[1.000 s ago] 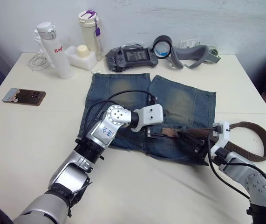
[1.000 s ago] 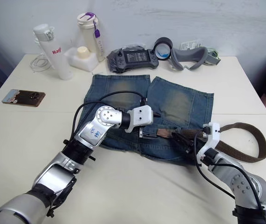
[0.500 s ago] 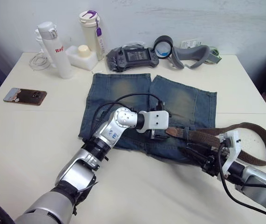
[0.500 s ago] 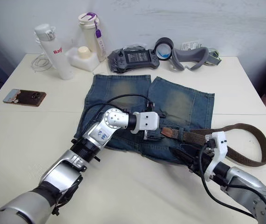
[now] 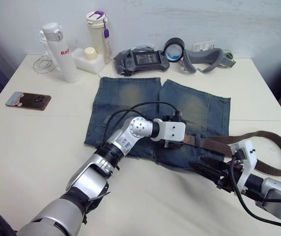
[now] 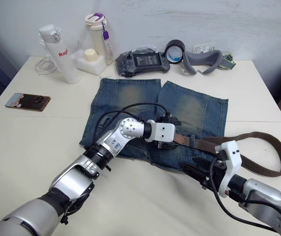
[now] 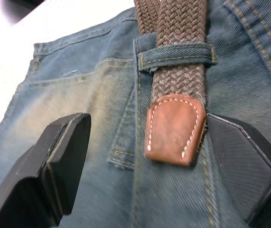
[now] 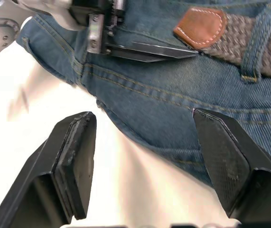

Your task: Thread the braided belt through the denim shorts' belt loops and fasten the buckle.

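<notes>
Braided belt (image 7: 175,71) tip — left tool (image 7: 149,156) spread wide, touching.

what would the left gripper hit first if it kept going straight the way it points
Most likely the leather tip of the braided belt, lying between the open fingers of the left gripper, then the belt loop beyond; depth is uncertain.

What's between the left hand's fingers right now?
In the left wrist view, the left hand is open. Between its fingers lies the belt's leather tip, just past a belt loop, flat on the shorts.
</notes>
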